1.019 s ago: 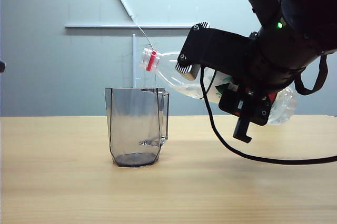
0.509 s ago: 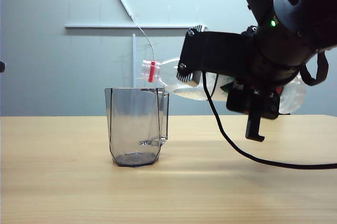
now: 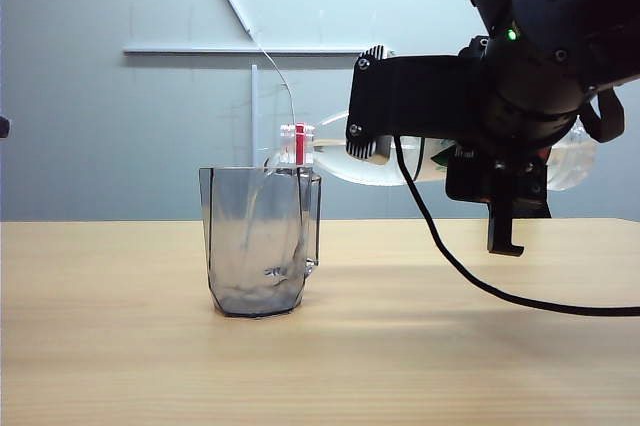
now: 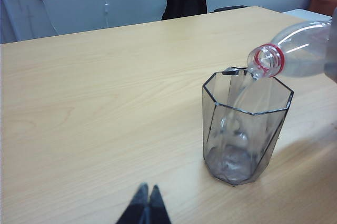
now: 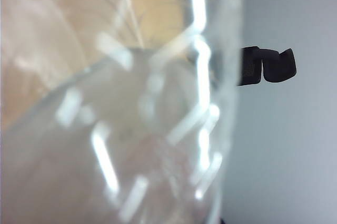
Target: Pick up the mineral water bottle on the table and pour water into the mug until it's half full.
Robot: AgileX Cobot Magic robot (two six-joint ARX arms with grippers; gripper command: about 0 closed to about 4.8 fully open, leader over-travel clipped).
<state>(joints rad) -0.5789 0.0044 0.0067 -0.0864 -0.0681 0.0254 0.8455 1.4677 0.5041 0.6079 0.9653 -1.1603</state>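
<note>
Our right gripper (image 3: 420, 141) clasps the mineral water bottle (image 4: 295, 61), pouring water (image 4: 243, 84) into the mug (image 4: 246, 124). We keep the tilt gentle (the level looks low). Left gripper (image 4: 146, 208) sits closed, well apart.

Black right arm (image 3: 540, 56), green indicator light (image 3: 511, 35), silver screws, trailing black cable (image 3: 470, 271)

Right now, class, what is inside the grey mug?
A thin stream of water falls from the bottle, held by the right gripper, into the mug. The left gripper stays clear. The water level is unclear.
</note>
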